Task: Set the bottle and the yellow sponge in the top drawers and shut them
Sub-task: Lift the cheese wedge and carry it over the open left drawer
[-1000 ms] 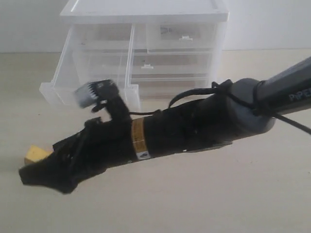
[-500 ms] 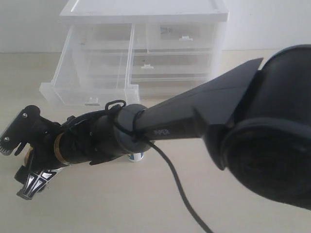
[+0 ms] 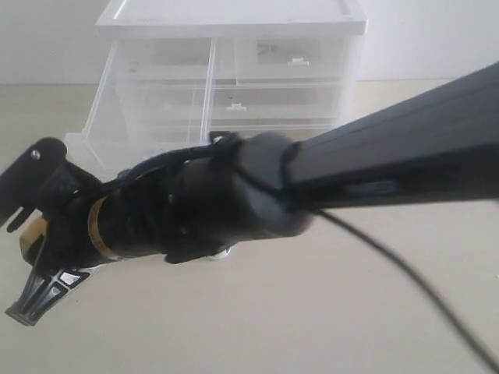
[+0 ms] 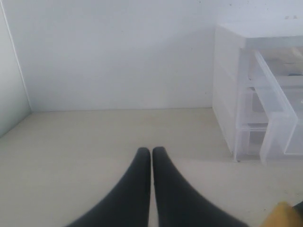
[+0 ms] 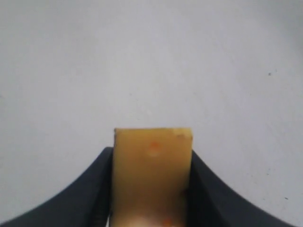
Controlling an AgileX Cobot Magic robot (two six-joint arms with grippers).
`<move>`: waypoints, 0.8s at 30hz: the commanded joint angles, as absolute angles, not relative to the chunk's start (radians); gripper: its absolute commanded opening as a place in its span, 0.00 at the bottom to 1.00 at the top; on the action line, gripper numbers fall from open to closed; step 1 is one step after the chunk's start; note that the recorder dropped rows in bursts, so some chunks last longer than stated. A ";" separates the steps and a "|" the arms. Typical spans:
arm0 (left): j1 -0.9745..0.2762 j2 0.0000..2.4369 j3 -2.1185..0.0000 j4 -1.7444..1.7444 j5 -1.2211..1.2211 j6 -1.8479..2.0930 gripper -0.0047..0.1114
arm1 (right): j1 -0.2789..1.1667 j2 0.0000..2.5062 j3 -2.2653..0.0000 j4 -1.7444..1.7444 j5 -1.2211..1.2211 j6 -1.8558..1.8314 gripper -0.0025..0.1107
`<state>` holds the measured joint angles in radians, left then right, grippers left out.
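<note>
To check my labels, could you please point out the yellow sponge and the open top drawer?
yellow sponge [image 5: 152,170], right wrist view, middle of its end face.
open top drawer [image 3: 100,117], exterior view, its left side wall.

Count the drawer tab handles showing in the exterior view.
2. One tab handle on the shut top-right drawer, another on the wide drawer below it. The right arm may hide more.

Ahead of my left hand [image 4: 151,152], fingers pressed together, bare worktop [image 4: 85,142] runs open to the wall [image 4: 118,56]. Beside that stretch stands the drawer unit [image 4: 227,85], its top left drawer [image 4: 272,101] jutting out over the worktop. My right arm [image 3: 257,195] lies across in front of that drawer. My right hand [image 5: 151,153] is filled by the yellow sponge [image 5: 152,175], with bare worktop beyond.
</note>
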<state>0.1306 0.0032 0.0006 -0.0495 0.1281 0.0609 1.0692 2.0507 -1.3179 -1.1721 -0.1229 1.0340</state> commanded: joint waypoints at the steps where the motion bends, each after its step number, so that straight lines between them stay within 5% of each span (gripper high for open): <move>1: 0.134 0.000 0.000 -0.053 0.121 0.062 0.07 | 1.077 1.766 -1.122 -1.180 -0.116 1.045 0.03; 7: 0.134 0.000 0.000 -0.053 0.121 0.062 0.07 | 0.981 1.604 -1.166 -1.185 0.025 1.008 0.03; 14: 0.134 0.000 0.000 -0.053 0.121 0.062 0.07 | 0.819 1.801 -1.336 -1.180 -0.088 1.018 0.03; 19: 0.134 0.000 0.000 -0.053 0.121 0.062 0.07 | 0.829 1.917 -1.429 -1.180 0.098 1.018 0.05; 24: 0.134 0.000 0.000 -0.053 0.121 0.062 0.07 | 0.830 1.950 -1.443 -1.191 0.121 1.018 0.36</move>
<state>0.1306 0.0032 0.0006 -0.0495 0.1281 0.0609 0.8271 1.9482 -1.4279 -1.1799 0.1103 1.0226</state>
